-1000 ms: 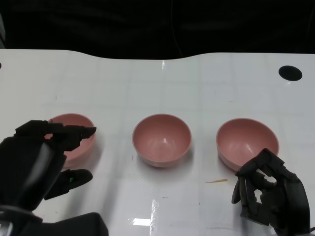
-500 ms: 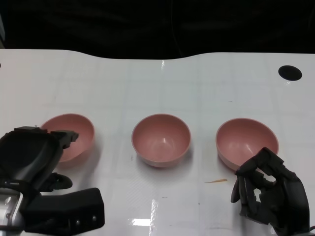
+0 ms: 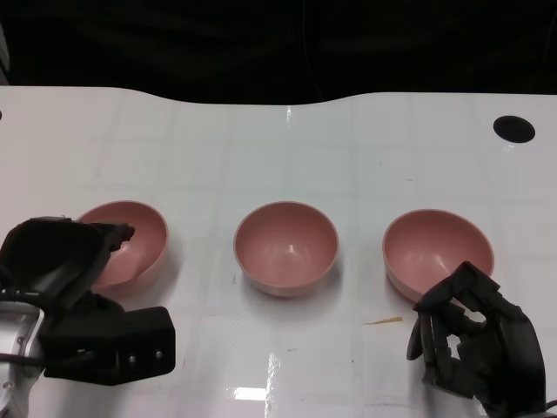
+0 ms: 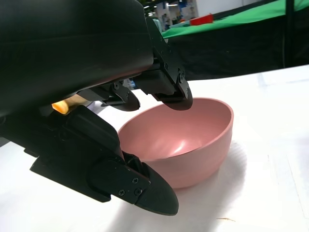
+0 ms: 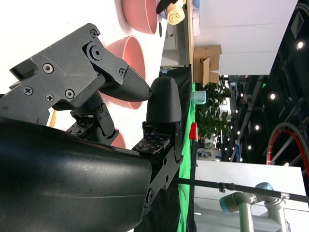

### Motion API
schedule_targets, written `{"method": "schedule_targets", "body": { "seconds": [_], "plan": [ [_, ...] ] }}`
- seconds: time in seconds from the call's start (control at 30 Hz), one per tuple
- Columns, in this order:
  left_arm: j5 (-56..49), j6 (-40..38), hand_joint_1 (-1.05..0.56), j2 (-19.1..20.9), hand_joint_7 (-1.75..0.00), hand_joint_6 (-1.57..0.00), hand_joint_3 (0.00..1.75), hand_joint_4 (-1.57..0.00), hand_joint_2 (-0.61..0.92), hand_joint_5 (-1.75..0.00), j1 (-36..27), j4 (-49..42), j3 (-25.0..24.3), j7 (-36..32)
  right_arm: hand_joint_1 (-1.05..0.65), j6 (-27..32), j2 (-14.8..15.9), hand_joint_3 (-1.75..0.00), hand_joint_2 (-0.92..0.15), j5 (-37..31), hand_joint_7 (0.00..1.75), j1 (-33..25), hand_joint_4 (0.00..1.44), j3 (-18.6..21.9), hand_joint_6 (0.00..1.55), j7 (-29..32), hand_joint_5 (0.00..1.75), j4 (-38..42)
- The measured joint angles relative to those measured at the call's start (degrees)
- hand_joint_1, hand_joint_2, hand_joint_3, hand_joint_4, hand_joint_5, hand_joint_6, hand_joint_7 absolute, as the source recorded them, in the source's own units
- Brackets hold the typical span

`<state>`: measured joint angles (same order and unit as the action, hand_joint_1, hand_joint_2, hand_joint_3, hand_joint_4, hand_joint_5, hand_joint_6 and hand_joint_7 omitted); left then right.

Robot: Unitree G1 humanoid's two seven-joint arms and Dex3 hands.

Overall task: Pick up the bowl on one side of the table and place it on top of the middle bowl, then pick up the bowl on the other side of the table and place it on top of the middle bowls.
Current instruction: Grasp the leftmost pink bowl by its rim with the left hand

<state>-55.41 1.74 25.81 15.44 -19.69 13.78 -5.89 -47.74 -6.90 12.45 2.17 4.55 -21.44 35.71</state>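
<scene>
Bright overhead light, glare patches on the glossy white table [image 3: 287,157] (soft shadows under bowls), dark blurred background.

A glossy white bench [image 3: 287,148] with a faint grid catches the overhead light, a round black hole [image 3: 513,129] near its far corner, darkness behind its wavy far edge. Past the hand, the right wrist view shows green cloth [image 5: 186,193], a potted plant [image 5: 212,116], cardboard boxes [image 5: 207,58] and ceiling spotlights [image 5: 273,96].

Left hand [image 3: 65,261] covers near rim of left bowl [image 3: 139,231]; contact can't be told. Right hand [image 3: 474,340] hides right bowl's [image 3: 435,244] front edge, cut off at frame btm.
</scene>
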Motion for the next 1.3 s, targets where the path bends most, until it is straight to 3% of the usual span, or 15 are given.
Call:
{"method": "schedule_targets", "body": {
  "seconds": [0.87,1.23,1.3],
  "plan": [
    [4.19,6.51,-0.74,0.08,0.0,-0.62,0.13,-0.56,0.92,-0.01,13.52,-26.07,11.32,-4.29,-0.07,-0.25,-0.59,-1.33,-0.5,-2.09,1.64,-0.21,0.9,-1.48,0.67,3.61,1.75,-0.69],
    [6.23,7.54,-0.72,-0.83,0.0,-0.62,0.13,-0.56,0.92,0.0,15.28,-29.59,13.35,-5.29,-0.07,-0.26,-0.59,-1.34,-0.5,-2.09,1.65,-0.21,0.9,-1.54,0.67,3.95,1.75,-0.69],
    [6.33,8.1,-0.62,-0.89,-0.01,-0.65,0.12,-0.58,0.92,-0.01,15.51,-30.45,13.55,-6.13,-0.08,-0.26,-0.59,-1.34,-0.5,-2.11,1.66,-0.22,0.9,-1.59,0.67,4.04,1.75,-0.7]
  ]
}}
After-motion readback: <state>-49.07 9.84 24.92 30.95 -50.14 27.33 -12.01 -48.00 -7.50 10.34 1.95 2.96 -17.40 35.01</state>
